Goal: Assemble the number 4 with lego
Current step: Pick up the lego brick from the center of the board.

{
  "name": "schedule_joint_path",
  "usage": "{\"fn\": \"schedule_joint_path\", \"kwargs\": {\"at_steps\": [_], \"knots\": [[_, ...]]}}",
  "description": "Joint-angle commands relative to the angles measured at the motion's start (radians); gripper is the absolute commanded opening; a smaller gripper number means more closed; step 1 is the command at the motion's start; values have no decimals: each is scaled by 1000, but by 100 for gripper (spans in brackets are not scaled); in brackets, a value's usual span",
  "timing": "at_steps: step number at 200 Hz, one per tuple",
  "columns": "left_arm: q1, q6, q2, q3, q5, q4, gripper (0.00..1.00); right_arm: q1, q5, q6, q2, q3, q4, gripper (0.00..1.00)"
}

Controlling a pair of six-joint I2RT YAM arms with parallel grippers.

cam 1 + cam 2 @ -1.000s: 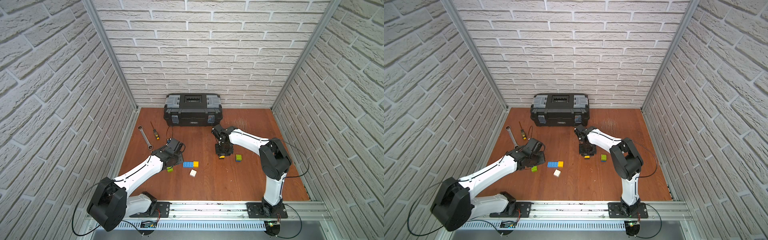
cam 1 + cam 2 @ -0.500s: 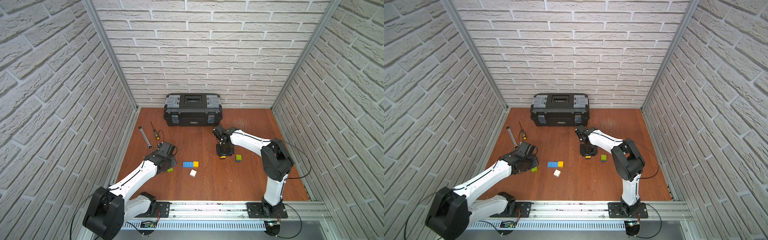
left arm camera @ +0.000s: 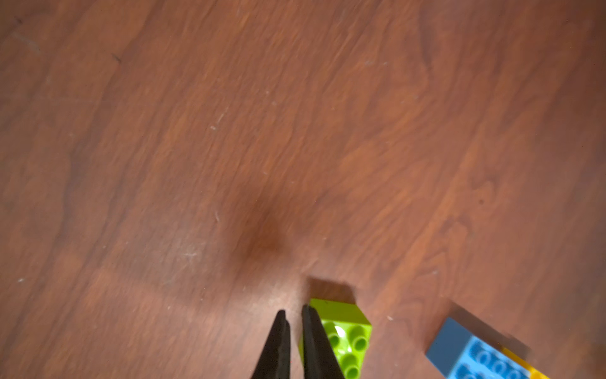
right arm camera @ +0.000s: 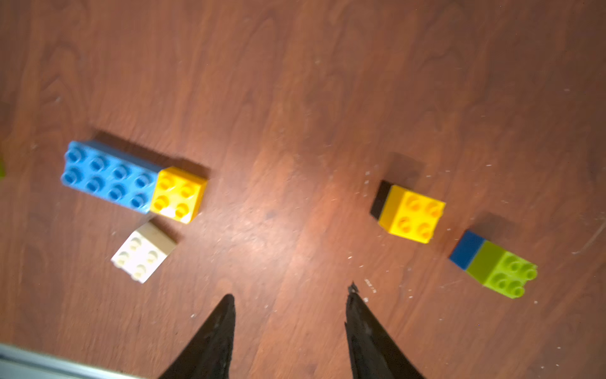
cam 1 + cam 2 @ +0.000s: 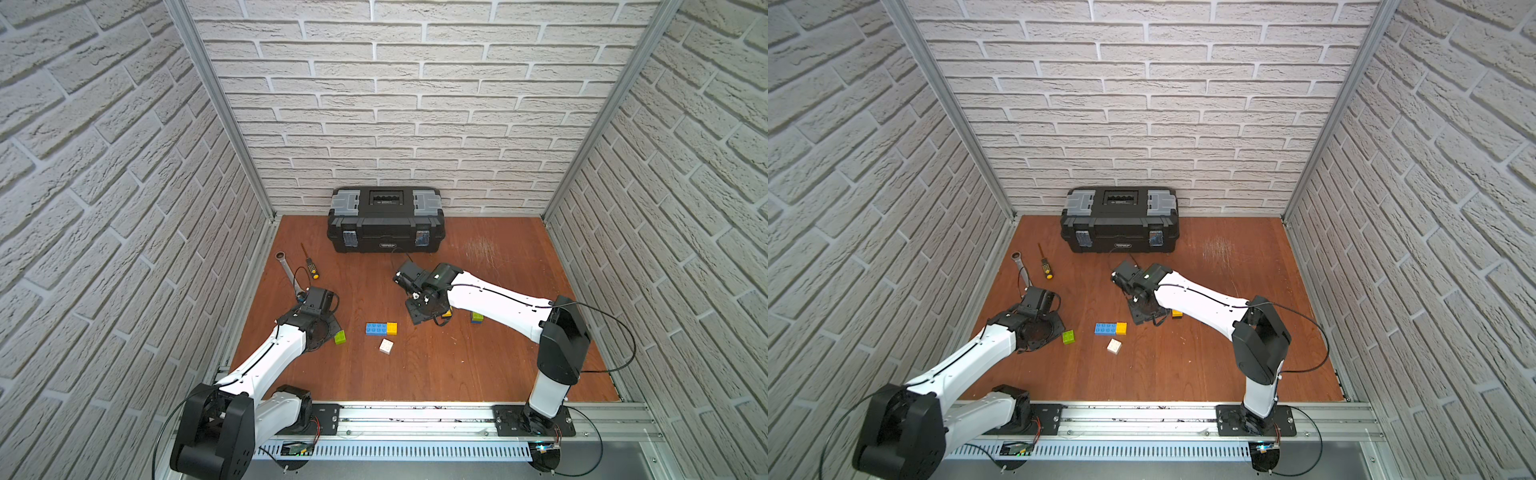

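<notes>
Mostly hidden behind right arm [image 5: 1196, 299], yellow-black stack [image 5: 1177, 313], right claw [image 4: 291, 292] spread, left claw [image 3: 293, 309] pressed together.

Bench [image 5: 415, 374] seen from above.
Toolbox [image 5: 385, 220] at the back, screwdriver [image 5: 309, 264] before its left; mid-bench, a long brick [image 5: 376, 328] touches a square brick [image 5: 392, 328] on its right.

No legible text; toolbox [image 5: 386, 226] label too small.
</notes>
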Motion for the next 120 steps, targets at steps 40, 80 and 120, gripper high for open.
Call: {"fn": "schedule_joint_path", "kwargs": {"at_steps": [40, 80, 120], "knots": [[-9, -42, 32, -42, 103, 89, 7, 135, -80, 27, 143, 154, 41, 55], [28, -114, -113, -46, 54, -37, 9, 189, -120, 37, 300, 320, 46, 58], [181, -166, -348, 133, -227, -398, 21, 223, -154, 37, 453, 508, 40, 62]]}}
